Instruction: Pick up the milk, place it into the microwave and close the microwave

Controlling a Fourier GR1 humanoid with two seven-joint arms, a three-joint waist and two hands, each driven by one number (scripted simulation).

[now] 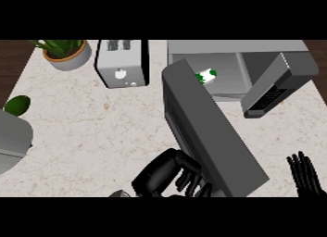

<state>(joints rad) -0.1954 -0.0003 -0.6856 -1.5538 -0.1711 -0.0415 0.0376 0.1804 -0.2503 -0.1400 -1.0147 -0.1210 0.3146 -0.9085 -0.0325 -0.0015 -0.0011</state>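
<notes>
The milk (207,75), a small white carton with green marks, stands inside the microwave (227,51) at the back right, partly hidden by the door's top edge. The microwave's grey door (210,134) swings wide out toward me. My left hand (162,175) is at the door's outer face near its free end, its fingers (193,181) relaxed and slightly bent against the panel, holding nothing. At the lower right, my right hand (304,175) rests open with its fingers up, clear of the door.
A silver toaster (122,65) stands left of the microwave, and a potted plant (65,53) at the back left corner. A grey pot or appliance (5,139) and a green item (17,105) sit at the left edge. The microwave's dark control panel (275,90) juts out on the right.
</notes>
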